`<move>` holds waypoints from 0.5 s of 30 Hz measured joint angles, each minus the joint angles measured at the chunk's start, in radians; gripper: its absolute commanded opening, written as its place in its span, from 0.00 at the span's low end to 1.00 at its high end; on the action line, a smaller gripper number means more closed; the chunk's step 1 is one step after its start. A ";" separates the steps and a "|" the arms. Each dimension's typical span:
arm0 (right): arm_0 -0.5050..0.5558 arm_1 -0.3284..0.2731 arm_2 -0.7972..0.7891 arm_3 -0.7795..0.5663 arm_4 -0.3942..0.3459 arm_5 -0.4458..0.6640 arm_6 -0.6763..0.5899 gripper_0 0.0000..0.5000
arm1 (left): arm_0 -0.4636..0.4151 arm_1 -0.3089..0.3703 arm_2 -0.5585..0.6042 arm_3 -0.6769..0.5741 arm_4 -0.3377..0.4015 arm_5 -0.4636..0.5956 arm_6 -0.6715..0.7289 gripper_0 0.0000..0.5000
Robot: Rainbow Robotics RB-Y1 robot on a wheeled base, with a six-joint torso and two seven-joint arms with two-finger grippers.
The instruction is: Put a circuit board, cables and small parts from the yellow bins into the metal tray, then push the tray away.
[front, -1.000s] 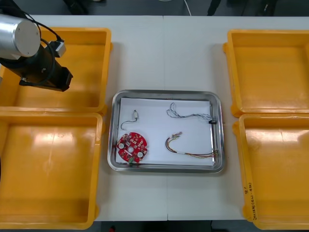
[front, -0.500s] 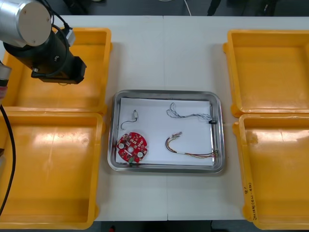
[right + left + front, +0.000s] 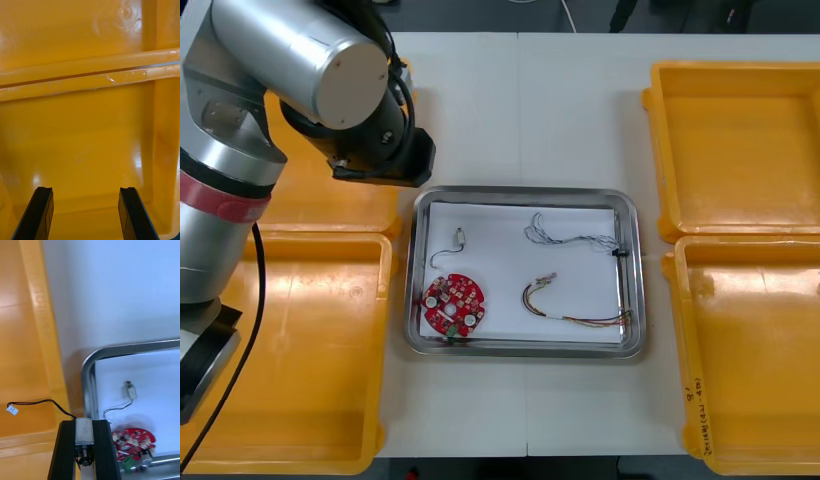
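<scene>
- The left end effector (image 3: 85, 425) is clamped on a small metal part (image 3: 84, 433). Its thin black cable (image 3: 41, 402) trails sideways to a white plug (image 3: 12, 409) hanging over the yellow bin's wall (image 3: 41, 333).
- It hovers at the left rim of the metal tray (image 3: 87, 390), not yet over the white inside.
- To do this step well, I would carry the part well inside the rim before lowering. Otherwise the trailing black cable may drape over the rim or catch on the bin's wall.
- A good spot looks to be the bare white area between the wired metal part already in the tray (image 3: 130, 390) and the blue and white cable (image 3: 565, 235). That keeps it off the red circuit board (image 3: 453, 305) and the red and yellow cable (image 3: 565, 310).
- Release low, so that the light part does not bounce.
- The right end effector (image 3: 85, 191) waits with its fingers spread wide above a yellow bin's floor (image 3: 75, 131).
- The bench (image 3: 520, 100) is pale, smooth and bare around the tray, which should let the tray slide easily; darker floor lies beyond its far edge.
</scene>
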 measured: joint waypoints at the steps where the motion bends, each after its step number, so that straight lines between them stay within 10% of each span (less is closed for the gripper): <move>1: 0.000 0.000 -0.001 0.000 0.000 -0.002 0.000 1.00 | -0.001 -0.005 -0.010 -0.009 0.000 0.000 0.034 0.00; 15: 0.000 0.018 -0.006 -0.035 0.000 -0.024 0.000 1.00 | -0.001 -0.030 -0.212 -0.041 0.000 -0.048 0.291 0.00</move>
